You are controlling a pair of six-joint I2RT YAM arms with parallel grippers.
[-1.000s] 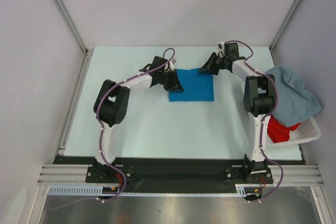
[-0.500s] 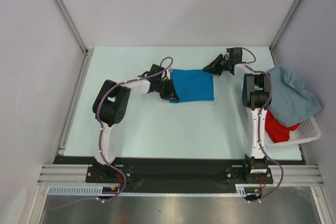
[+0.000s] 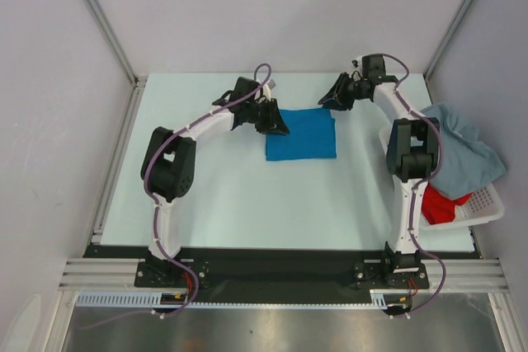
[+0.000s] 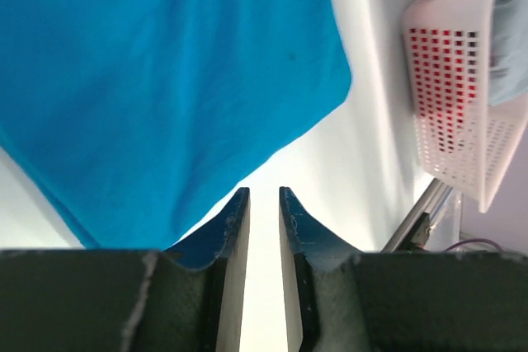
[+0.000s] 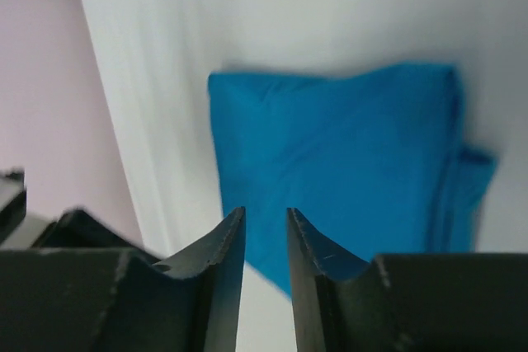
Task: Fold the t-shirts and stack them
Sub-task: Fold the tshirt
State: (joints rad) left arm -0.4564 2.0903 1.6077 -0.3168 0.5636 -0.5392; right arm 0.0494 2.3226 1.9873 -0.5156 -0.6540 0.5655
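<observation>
The bright blue t-shirt (image 3: 301,133) lies folded into a flat rectangle on the far middle of the table. My left gripper (image 3: 275,124) hovers at its far-left corner, slightly open with nothing between the fingers; in the left wrist view the blue t-shirt (image 4: 165,80) lies just beyond the left gripper (image 4: 264,195). My right gripper (image 3: 328,100) sits off the far-right corner, also open and empty; the right wrist view shows the blue t-shirt (image 5: 330,162) ahead of the right gripper (image 5: 266,213). The pale grey-blue t-shirt (image 3: 458,150) drapes over the basket, above the red t-shirt (image 3: 439,205).
A white slatted basket (image 3: 488,206) stands at the table's right edge, beside the right arm; the left wrist view shows the basket (image 4: 462,146) too. Aluminium frame posts and grey walls close in the table (image 3: 231,195) on three sides.
Both grippers have opened and let go of the blue t-shirt. The left gripper has pulled back to the shirt's far-left corner, and the right gripper has drawn slightly away from the far-right corner.
</observation>
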